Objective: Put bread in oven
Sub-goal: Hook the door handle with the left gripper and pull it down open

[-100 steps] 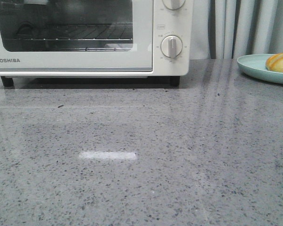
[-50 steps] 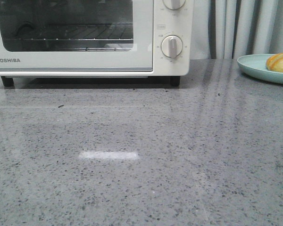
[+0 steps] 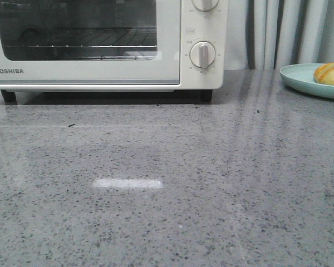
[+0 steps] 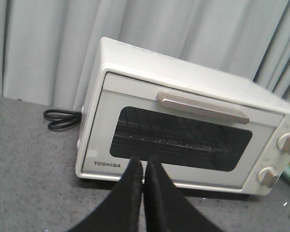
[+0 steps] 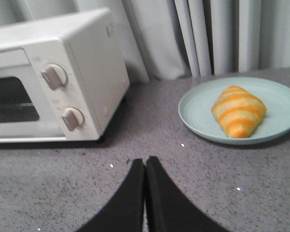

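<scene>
— While the bread [image 5: 239, 111] lies on a teal plate [image 5: 198, 108] at the counter's [image 3: 211, 183] far right, where is the oven [image 3: 172, 61]?

— Well apart, at the back left, its glass door [image 4: 179, 137] closed, handle [image 4: 203, 107] across the top, wire rack [image 4: 169, 140] visible inside.

— Anything between them?

— Only bare grey speckled stone. Two dials [image 5: 63, 96] face front on the oven's right side; a black cord [image 4: 62, 119] coils behind its left end, and pale curtains [image 5: 217, 34] hang behind everything.

— The grippers?

— Both empty, fingers pressed together. The left gripper [image 4: 144, 166] faces the oven door; the right gripper [image 5: 145, 166] faces the counter between oven and plate.
</scene>
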